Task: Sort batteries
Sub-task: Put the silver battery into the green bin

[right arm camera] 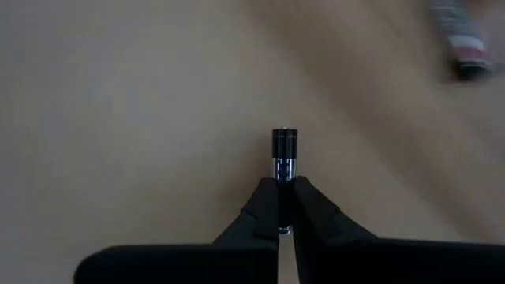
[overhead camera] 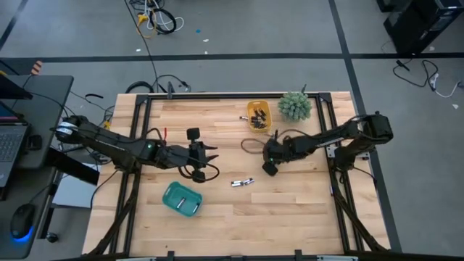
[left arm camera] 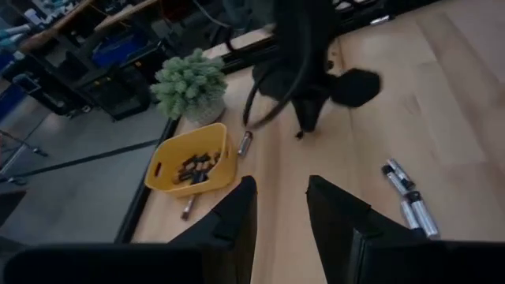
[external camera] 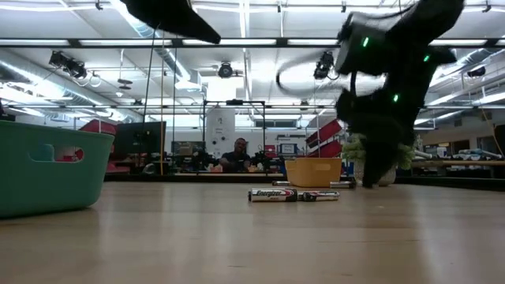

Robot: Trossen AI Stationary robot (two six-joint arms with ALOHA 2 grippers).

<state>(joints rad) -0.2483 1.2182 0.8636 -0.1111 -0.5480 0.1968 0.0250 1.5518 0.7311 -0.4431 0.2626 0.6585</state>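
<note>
My right gripper (right arm camera: 284, 185) is shut on one small black battery with a silver band (right arm camera: 284, 151). It stands over the table's middle right (overhead camera: 269, 170), slanting down. Four more batteries (overhead camera: 243, 183) lie in two side-by-side pairs on the wood near the centre. A yellow tray (overhead camera: 259, 116) at the far side holds several batteries (left arm camera: 193, 166). A green tray (overhead camera: 181, 199) sits near the front left. My left gripper (left arm camera: 280, 189) hovers open left of centre (overhead camera: 210, 159), with nothing between its fingers. My right gripper pinches the battery between its two fingertips, on the end nearest the wrist (right arm camera: 284, 172). The fingers lie along the battery, and its other end with the small nub (right arm camera: 284, 132) sticks out past them toward the table. Whether it touches the wood, I cannot tell.
A small potted plant (overhead camera: 295, 105) stands beside the yellow tray at the far right. One loose battery (left arm camera: 245, 143) lies by that tray and another (left arm camera: 188, 209) by its other side. Black frame rails run along the table's edges. Bare wood lies at the front right.
</note>
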